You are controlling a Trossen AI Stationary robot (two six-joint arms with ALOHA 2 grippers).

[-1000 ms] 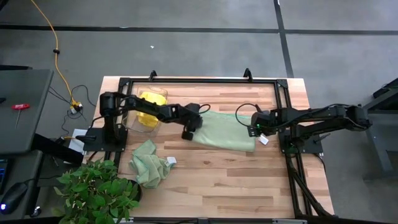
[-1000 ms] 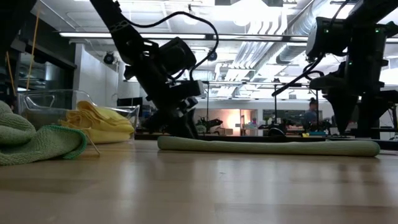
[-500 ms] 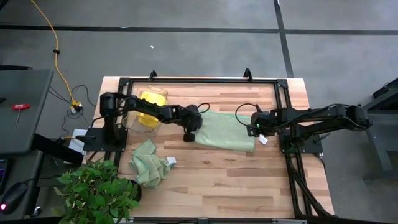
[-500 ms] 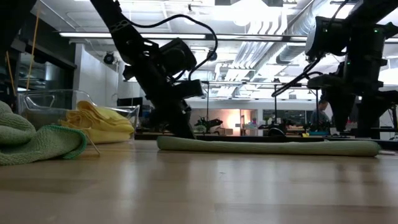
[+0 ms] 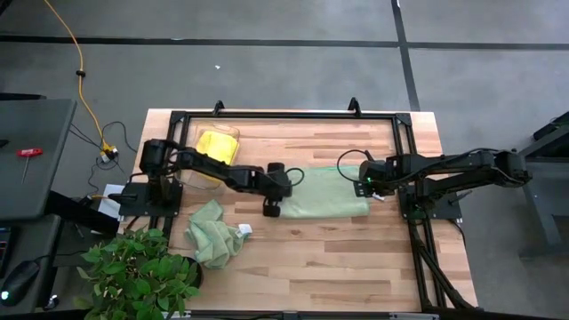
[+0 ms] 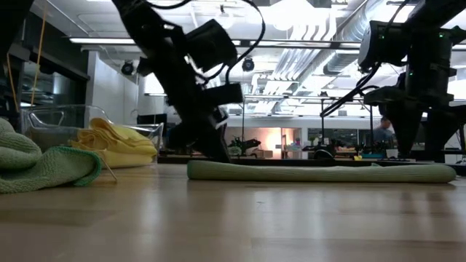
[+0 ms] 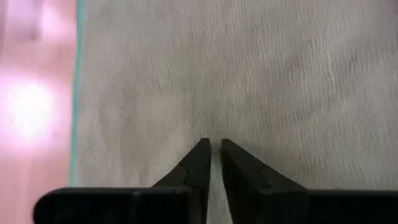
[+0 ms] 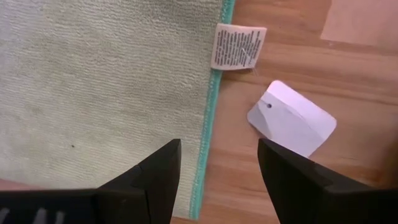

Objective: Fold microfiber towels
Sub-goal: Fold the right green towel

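A pale sage green towel (image 5: 324, 191) lies flat at the table's middle; it also shows in the low view (image 6: 320, 172). My left gripper (image 5: 271, 209) is at the towel's near left corner, fingers shut on the cloth (image 7: 211, 155). My right gripper (image 5: 369, 187) is open over the towel's right hem (image 8: 211, 112), one finger on each side of it (image 8: 217, 171); whether it touches, I cannot tell. A second green towel (image 5: 213, 233) lies crumpled at the near left. Yellow towels (image 5: 215, 145) lie in a clear bin. My left gripper comes at the green towel from above, pointing down. Its shut fingertips (image 7: 200, 155) meet the cloth a little inside the left hem (image 7: 76, 106). How much cloth is between them is hidden by the fingers. The towel lies flat on the table.
A white paper tag (image 8: 292, 124) lies on the wood beside the towel's sewn label (image 8: 239, 46). A leafy plant (image 5: 133, 276) stands at the near left corner. A black frame (image 5: 284, 116) runs along the table's far and side edges. The clear bin (image 6: 87, 135) stands at the far left.
My left gripper has gone toward the table's near edge, drawing the towel's left side with it. The towel, which lay askew, now lies squarer and a little farther right.
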